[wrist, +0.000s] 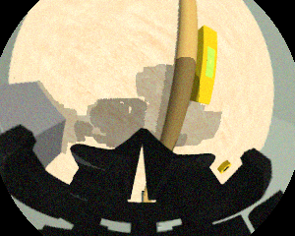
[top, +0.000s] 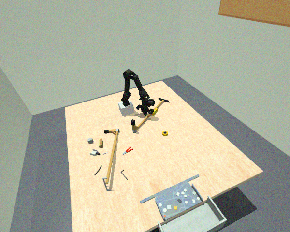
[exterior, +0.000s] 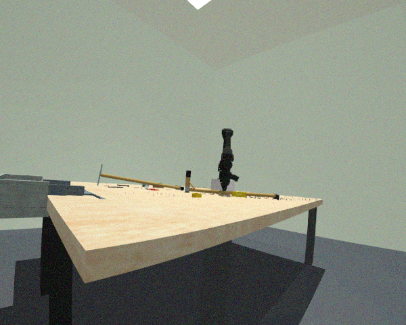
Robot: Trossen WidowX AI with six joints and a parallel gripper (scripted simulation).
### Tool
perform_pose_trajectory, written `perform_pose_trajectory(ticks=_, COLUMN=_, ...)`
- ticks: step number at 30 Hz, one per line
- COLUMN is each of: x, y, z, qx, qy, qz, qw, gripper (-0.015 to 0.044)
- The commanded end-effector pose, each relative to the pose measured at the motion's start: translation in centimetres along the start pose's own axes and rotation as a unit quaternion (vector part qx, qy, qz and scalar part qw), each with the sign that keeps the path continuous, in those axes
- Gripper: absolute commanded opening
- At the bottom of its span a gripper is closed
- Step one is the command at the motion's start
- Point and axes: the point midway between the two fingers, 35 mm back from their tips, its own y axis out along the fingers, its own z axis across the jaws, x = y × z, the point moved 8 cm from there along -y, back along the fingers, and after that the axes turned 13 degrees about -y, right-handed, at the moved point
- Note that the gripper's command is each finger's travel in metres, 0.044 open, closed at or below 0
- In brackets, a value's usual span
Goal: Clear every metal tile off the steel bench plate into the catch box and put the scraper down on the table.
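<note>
A wooden surface (top: 190, 154) (exterior: 143, 217) stands between pale walls; tiles dot the steel plate (top: 175, 197) beside the catch box (top: 192, 221) (exterior: 17, 193); the gripper (top: 145, 114) (exterior: 224, 189) (wrist: 143, 132) is closed.

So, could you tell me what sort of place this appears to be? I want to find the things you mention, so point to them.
Probably a workshop or a robot test bench: red-handled pliers (top: 129, 150) and a hex key (top: 121, 171) lie on a wooden table (top: 190, 154) (exterior: 143, 223), where a black robot arm (top: 126, 86) (exterior: 227, 154) is mounted.
</note>
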Motion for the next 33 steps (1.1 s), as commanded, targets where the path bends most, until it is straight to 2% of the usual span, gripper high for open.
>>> perform_pose_trajectory(ticks=1, x=-0.1, y=-0.1, z=-0.6, qx=-0.002, qy=-0.003, qz=0.0, qw=1.0, gripper=0.0)
perform_pose_trajectory(ticks=33, x=-0.8, y=-0.3, z=-3.8, qx=-0.003, qy=-0.003, qz=0.001, qw=1.0, gripper=0.0)
